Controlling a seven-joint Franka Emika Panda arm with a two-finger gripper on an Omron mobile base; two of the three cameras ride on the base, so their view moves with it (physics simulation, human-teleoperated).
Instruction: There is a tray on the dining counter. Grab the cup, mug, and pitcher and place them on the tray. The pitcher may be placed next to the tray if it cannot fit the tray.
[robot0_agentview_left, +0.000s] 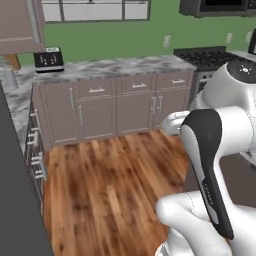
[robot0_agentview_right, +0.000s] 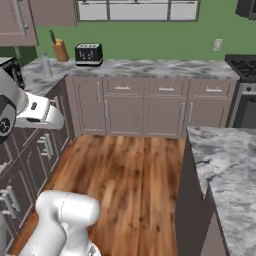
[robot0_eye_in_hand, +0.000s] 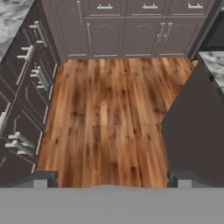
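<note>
Overhead, the two-finger dark-tipped gripper (robot0_eye_in_hand: 112, 179) hangs above the brown wooden plank floor (robot0_eye_in_hand: 109, 118), jaws wide apart, holding nothing. Grey-white marbled stone counter (robot0_agentview_right: 227, 170) stands right.

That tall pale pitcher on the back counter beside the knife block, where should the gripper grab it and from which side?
Probably take the pitcher round the middle of its slim body, coming in level from the floor side of the marbled counter. It stands upright and looks handleless from here, and the knife block and the wall sit behind it. The gripper is open.
</note>
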